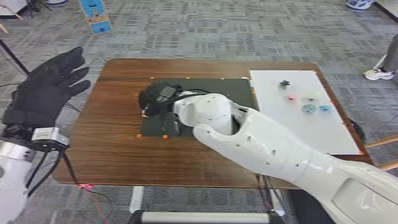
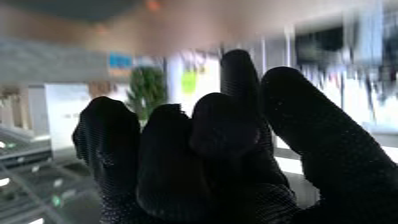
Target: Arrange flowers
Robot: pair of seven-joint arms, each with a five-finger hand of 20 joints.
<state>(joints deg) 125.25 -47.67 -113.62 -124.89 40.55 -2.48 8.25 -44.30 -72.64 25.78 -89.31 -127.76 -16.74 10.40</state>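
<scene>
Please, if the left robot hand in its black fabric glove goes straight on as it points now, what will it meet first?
The way of the left robot hand looks free at first, over the grey carpet. Farther along that line is a tall blue panel, though depth is unclear.

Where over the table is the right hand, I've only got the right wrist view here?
Observer: In the head view, the right hand is over the left part of the dark mat.
Operator: OK, and where are the little flowers?
Observer: The small flowers are on the white sheet, to the right of the mat.
Operator: And the left hand, is it over the table too?
Observer: No, the left hand is out beyond the left edge of the table.
</scene>
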